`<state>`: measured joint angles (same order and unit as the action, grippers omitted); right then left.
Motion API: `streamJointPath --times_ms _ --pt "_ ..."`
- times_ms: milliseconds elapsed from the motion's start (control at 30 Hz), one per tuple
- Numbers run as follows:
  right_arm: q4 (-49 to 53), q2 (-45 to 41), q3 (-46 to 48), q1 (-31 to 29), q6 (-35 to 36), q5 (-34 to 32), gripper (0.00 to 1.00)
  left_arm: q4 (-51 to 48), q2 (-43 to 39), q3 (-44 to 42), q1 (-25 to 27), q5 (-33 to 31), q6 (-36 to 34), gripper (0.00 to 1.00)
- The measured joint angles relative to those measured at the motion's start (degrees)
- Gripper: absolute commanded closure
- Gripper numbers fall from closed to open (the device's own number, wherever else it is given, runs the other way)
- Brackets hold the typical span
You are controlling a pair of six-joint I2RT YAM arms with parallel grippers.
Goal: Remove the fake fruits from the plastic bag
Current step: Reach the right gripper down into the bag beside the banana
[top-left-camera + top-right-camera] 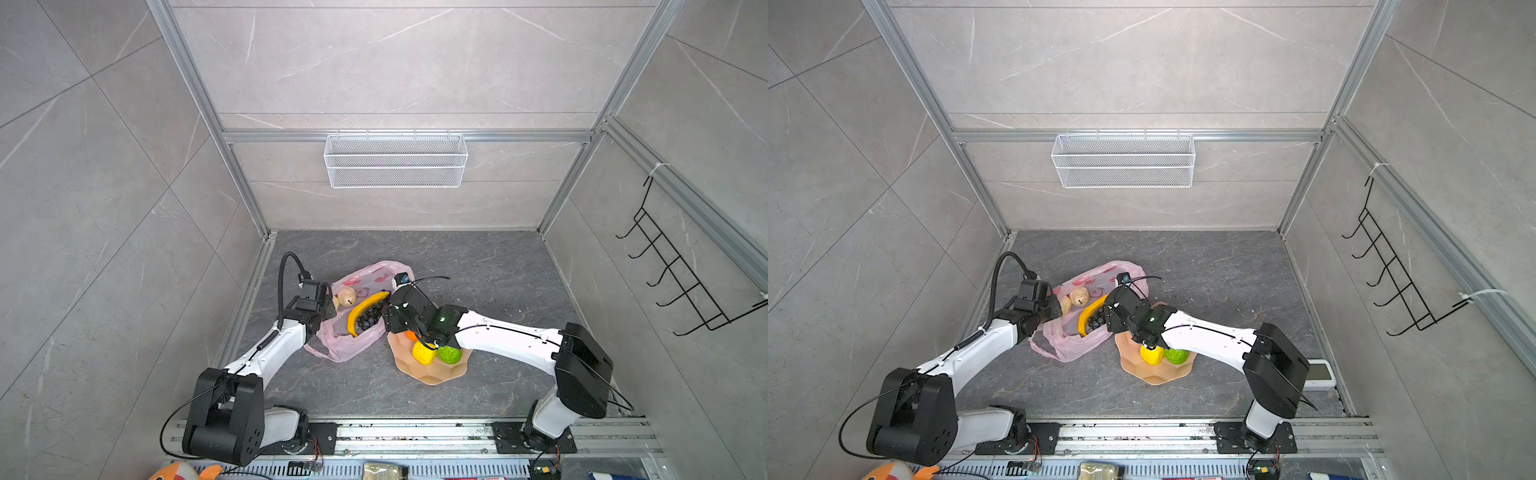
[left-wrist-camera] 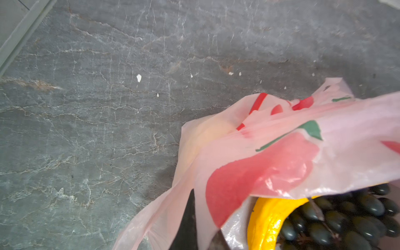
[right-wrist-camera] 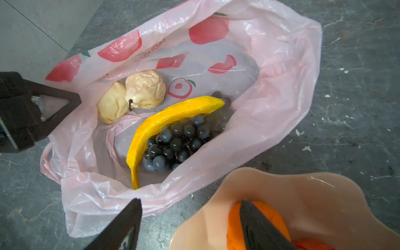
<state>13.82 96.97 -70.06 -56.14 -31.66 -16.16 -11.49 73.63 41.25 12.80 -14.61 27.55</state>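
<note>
The pink plastic bag [image 3: 281, 65] lies open and crumpled on the tabletop [image 3: 357, 108]. Inside, a yellow banana [image 3: 168, 121] curves around a dark grape bunch [image 3: 179, 142], with two beige fruits [image 3: 138, 93] at its ten o'clock. A yellow fruit [image 1: 424, 352], green fruit [image 1: 449, 354] and tangerine [image 1: 410, 336] sit outside, at the bag's four o'clock.

Banana [image 1: 365, 309] in bag [image 1: 345, 351], left of plate [image 1: 432, 372]

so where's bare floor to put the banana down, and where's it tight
Free: the grey floor between the plastic bag and the back wall, and the strip between the plate and the front rail. Crowded: the gap between bag and plate, under the right arm.
</note>
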Motion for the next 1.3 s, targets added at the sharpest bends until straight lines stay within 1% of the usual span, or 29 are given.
streamJointPath --times_ms 133,300,467,700,800,900,1067,1300 --pt "0.07 2.21 -2.32 0.00 -0.07 0.59 0.26 0.13 -2.10 -0.68 0.00 0.15 0.35 1.00" --pt "0.07 5.03 -6.51 0.00 0.35 1.20 0.26 0.26 -2.19 -0.70 0.00 0.33 0.70 1.00" --pt "0.07 10.01 -12.17 0.00 1.09 2.08 0.27 1.20 -2.71 -1.62 0.00 1.25 1.03 1.00" --pt "-0.83 16.33 -18.34 -0.39 0.50 7.19 0.31 1.68 -5.51 -3.74 0.00 0.83 1.62 1.00" --pt "-1.51 17.92 -19.47 -1.11 -2.43 8.83 0.35 1.77 -7.93 -4.94 0.00 -0.46 2.12 1.00" --pt "-3.19 18.91 -19.52 -2.12 -7.87 9.33 0.36 1.75 -9.31 -5.42 -0.07 -1.79 2.54 1.00" --pt "-7.74 20.94 -19.82 -3.87 -16.83 9.62 0.35 1.79 -9.29 -5.44 -0.61 -1.92 3.54 1.00" --pt "-10.78 30.25 -27.28 -4.42 -24.59 11.17 0.35 1.70 -8.74 -5.44 -3.80 -1.11 5.46 1.00"
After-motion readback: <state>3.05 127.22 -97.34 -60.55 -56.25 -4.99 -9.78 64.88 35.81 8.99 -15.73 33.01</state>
